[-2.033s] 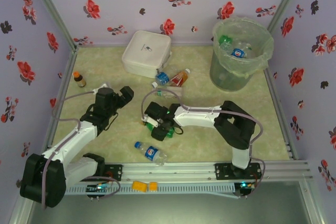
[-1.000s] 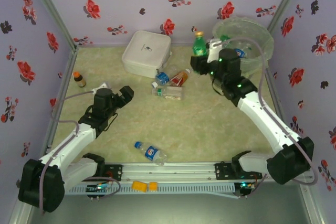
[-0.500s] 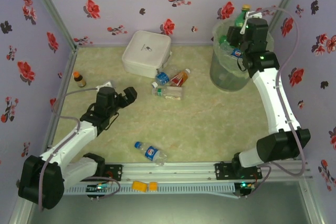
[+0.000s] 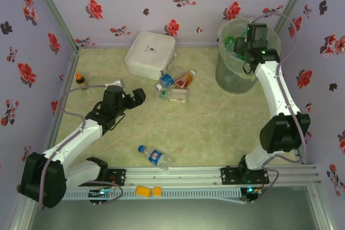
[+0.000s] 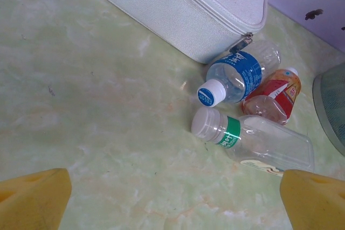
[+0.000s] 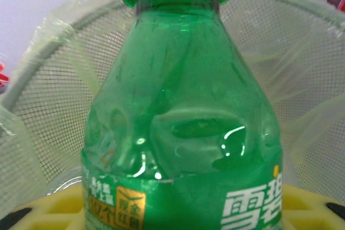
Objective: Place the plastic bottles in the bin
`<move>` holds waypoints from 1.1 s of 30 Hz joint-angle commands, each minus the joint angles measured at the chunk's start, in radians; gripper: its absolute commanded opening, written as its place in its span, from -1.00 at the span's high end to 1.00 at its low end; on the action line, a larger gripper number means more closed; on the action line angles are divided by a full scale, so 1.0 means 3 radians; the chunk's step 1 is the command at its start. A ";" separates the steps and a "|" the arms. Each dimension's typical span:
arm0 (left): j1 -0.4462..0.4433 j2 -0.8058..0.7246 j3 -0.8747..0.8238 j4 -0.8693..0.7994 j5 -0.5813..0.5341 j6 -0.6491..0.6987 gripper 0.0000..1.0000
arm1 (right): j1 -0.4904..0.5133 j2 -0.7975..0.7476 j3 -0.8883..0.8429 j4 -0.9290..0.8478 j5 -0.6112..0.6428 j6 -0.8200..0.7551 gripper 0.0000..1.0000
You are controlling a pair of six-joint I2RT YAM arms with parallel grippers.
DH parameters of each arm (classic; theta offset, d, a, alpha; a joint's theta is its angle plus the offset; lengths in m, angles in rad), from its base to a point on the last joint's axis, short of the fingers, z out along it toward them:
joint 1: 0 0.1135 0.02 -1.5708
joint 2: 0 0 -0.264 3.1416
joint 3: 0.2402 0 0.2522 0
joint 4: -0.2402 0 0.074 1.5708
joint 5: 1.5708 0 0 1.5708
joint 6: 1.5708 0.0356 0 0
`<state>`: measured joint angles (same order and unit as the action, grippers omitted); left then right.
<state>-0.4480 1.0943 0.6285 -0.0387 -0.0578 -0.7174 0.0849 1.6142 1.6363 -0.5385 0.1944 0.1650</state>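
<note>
**Green soda bottle being released at the mouth of the lined bin; four bottles lying on the table**

Nearest the arm bases, a front bottle [image 4: 154,156], clear with a blue label, lay on its side on the table [image 4: 215,122], well apart from the others. The left gripper [image 5: 172,208] hung wide open and empty above the table. Its yellow fingertips [image 5: 32,197] sat at the lower corners of the left wrist view and touched nothing.

Just beyond it, three bottles lay in a cluster:
- a clear bottle [image 5: 253,141] with a green band and a white cap;
- a blue-labelled bottle [image 5: 237,76], whose white cap bore blue print too small to read;
- a red-orange bottle [image 5: 272,98].

The blue-labelled bottle lay just beside the white zipped box [image 5: 194,9]. A small brown bottle [image 4: 81,81] stood near the left wall.

At the far right stood the bin [image 4: 229,76], lined with a clear bag. It held bottles, among them a green one [image 4: 230,40] near its left rim. The right gripper [image 4: 243,47] was at the bin's mouth, letting go of a green soda bottle [image 6: 180,133]. This bottle stood upright in the right wrist view. Its label carried white Chinese characters beginning 雪 and a small orange square with illegible print.
</note>
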 commanded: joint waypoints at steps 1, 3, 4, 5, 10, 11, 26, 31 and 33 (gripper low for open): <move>-0.0020 0.0045 0.0071 -0.0046 0.0030 0.0121 -1.00 | -0.0023 0.0018 0.0145 -0.0023 -0.0083 0.0110 -0.26; -0.0023 0.0078 0.0106 -0.0087 0.0034 0.0123 -1.00 | -0.0022 0.0033 0.0138 -0.0001 -0.0146 0.0177 -0.47; -0.0022 0.0085 0.0117 -0.0101 0.0033 0.0123 -1.00 | -0.0022 0.0034 0.0134 0.0018 -0.0166 0.0199 -0.57; -0.0020 0.0084 0.0125 -0.0114 0.0031 0.0112 -1.00 | -0.0022 0.0036 0.0133 0.0037 -0.0182 0.0215 -0.66; -0.0020 0.0040 0.0132 -0.0134 0.0024 0.0080 -1.00 | -0.0022 0.0014 0.0237 0.0017 -0.0244 0.0227 -0.99; -0.0023 0.0036 0.0139 -0.0145 0.0023 0.0075 -1.00 | -0.0022 0.0003 0.0265 -0.0007 -0.0247 0.0209 -0.99; -0.0151 0.0016 0.0678 -0.0879 -0.0071 0.0246 -1.00 | 0.0605 -0.0692 -0.0019 -0.0120 -0.0142 0.0067 -0.99; -0.0323 -0.0073 0.0946 -0.1363 -0.0237 0.0345 -1.00 | 0.0990 -0.1006 -0.0439 -0.0020 -0.0215 0.0201 -0.99; -0.0377 -0.0161 0.0982 -0.1542 -0.0302 0.0313 -1.00 | 0.1186 -0.1117 -0.0684 0.0072 -0.0219 0.0297 -0.99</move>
<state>-0.5419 1.0908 0.8841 -0.3676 -0.0982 -0.6506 0.3885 1.3025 1.5047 -0.5507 0.1204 0.2188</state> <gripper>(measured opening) 0.998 0.995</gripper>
